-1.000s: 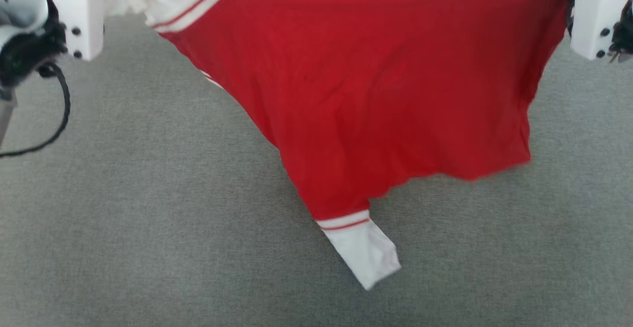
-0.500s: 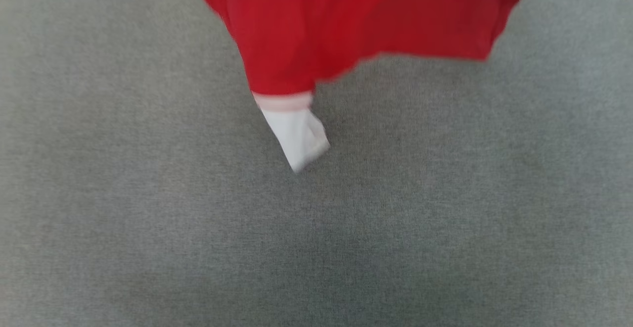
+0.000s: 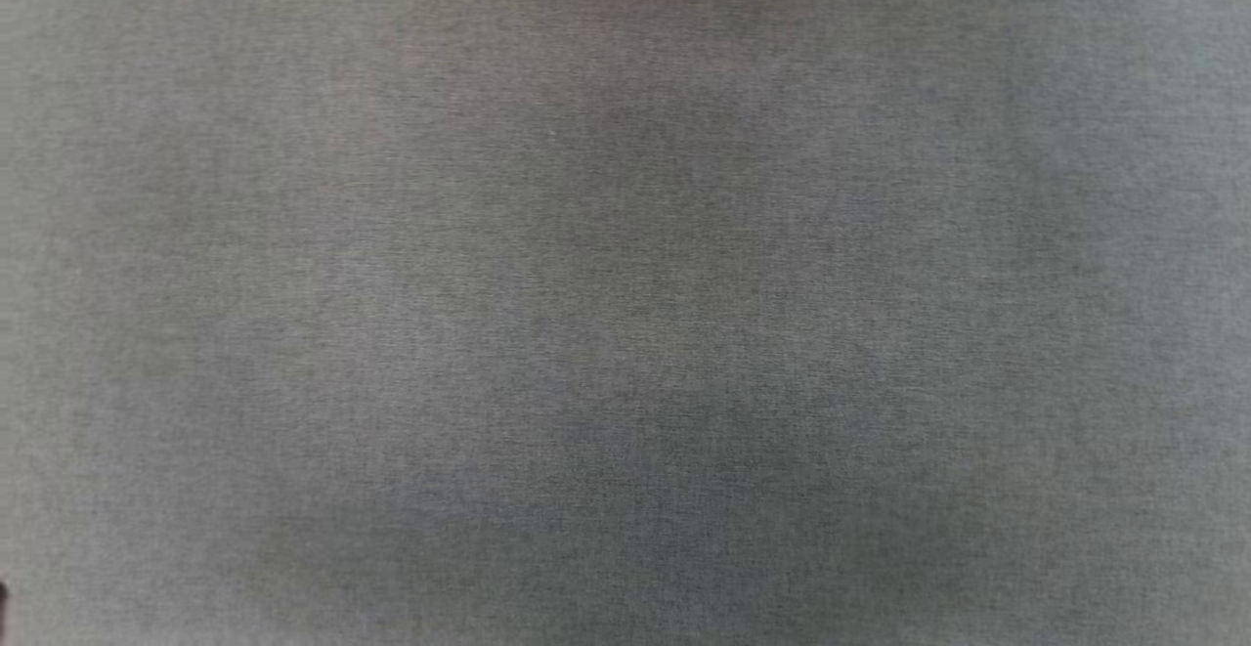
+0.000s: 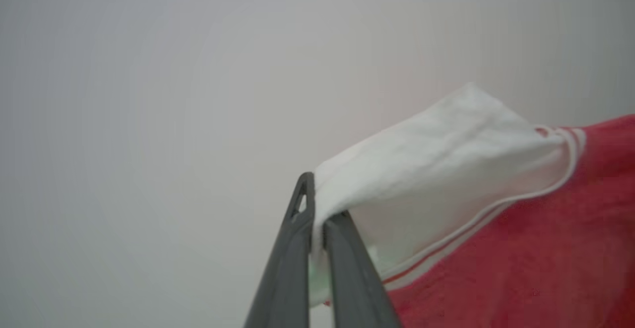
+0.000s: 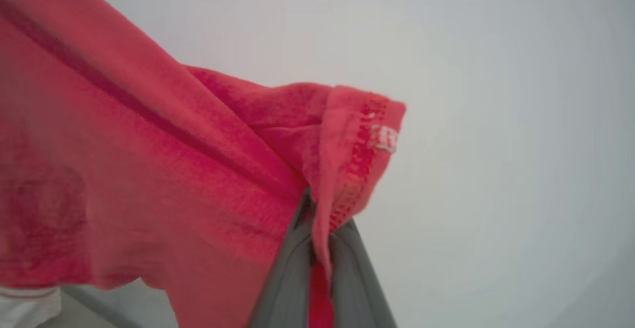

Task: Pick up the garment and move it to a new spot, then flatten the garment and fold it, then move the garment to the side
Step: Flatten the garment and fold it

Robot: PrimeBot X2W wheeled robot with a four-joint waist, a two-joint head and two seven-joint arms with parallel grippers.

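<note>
In the left wrist view my left gripper [image 4: 317,209] is shut on a white cuff of the red garment [image 4: 545,248], which spreads away to the right with thin white and red stripes beside the cuff. In the right wrist view my right gripper [image 5: 320,219] is shut on a stitched red hem corner of the garment [image 5: 149,169], whose cloth hangs away to the left. Both grippers hold the cloth up against a pale blank background.
The head view looks down on a grey cloth-covered surface [image 3: 625,333] with a faint shadow across its middle. At the lower left of the right wrist view a strip of grey surface [image 5: 89,313] shows under the garment's hanging edge.
The garment and both white forearms have slid up and out of the head view's top edge, leaving bare grey surface.
</note>
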